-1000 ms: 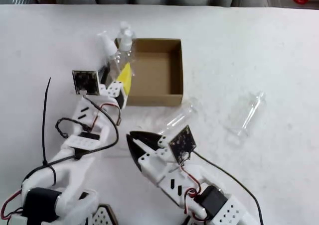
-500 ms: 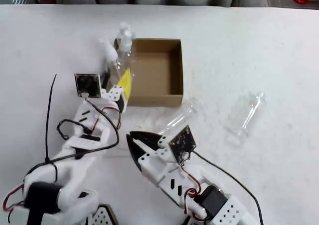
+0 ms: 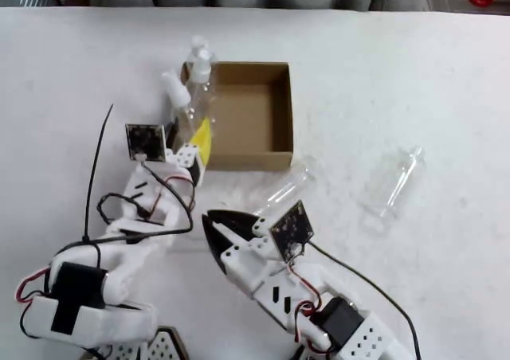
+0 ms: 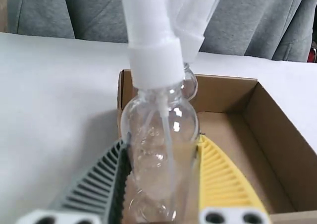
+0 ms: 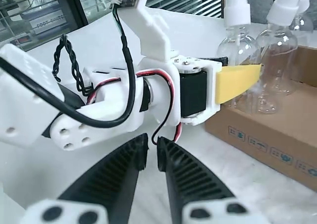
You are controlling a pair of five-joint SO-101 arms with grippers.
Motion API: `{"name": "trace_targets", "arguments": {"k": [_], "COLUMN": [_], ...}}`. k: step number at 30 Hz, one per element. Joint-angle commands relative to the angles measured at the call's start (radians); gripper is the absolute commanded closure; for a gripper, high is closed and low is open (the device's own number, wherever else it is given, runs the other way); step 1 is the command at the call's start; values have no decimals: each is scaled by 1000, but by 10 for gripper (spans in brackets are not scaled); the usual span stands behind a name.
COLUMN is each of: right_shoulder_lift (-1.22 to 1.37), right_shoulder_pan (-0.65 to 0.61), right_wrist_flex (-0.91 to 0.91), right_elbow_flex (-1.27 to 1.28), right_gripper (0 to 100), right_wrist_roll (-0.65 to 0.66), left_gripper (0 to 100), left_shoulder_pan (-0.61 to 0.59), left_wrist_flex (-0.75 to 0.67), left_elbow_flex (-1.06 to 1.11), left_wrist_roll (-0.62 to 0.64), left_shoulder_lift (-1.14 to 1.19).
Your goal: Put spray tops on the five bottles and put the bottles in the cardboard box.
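Observation:
My left gripper [image 3: 185, 123] is shut on a clear bottle [image 3: 182, 105] with a white spray top, held upright at the cardboard box's [image 3: 249, 161] left wall. In the left wrist view the bottle [image 4: 156, 130] stands between the grey and yellow fingers [image 4: 218, 179]. More capped bottles [image 3: 201, 64] stand in the box's far left corner. Two clear bottles without tops lie on the table, one [image 3: 288, 187] just in front of the box and one [image 3: 396, 185] further right. My right gripper [image 3: 210, 221] is shut and holds nothing, near the table's front; its black fingertips [image 5: 168, 149] point at the left arm.
The left arm's wires [image 3: 147, 209] lie close to the right gripper, and a black cable tie sticks up at that arm's left side. Inside, the box floor [image 4: 233, 149] is bare on its near and right parts. Open white table stretches to the right [image 3: 446, 97].
The left gripper with its bottle has shifted slightly nearer and rightward, against the box's left wall. The right arm has stayed still.

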Motion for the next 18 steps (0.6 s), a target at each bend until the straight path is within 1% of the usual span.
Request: {"name": "trace_targets", "arguments": {"k": [1,11,15,18], "right_shoulder_lift": [-12,-12,-12,-12], "right_shoulder_pan": [8,8,8,8], "right_wrist_flex": [8,8,8,8], "right_elbow_flex": [-40,-40,-40,-40], "right_gripper": [981,982,982,982], "right_wrist_roll": [12,12,12,12], "left_gripper": [979,976,976,976], "left_shoulder_pan": [-5,-5,7,28], "left_wrist_flex": [-51,-44,-44,-44], "left_elbow_flex": [-38,-34,-14,-2], "left_wrist_roll": [-14,-17,-84,-98], "left_shoulder_lift": [-5,-4,-4,-4]}}
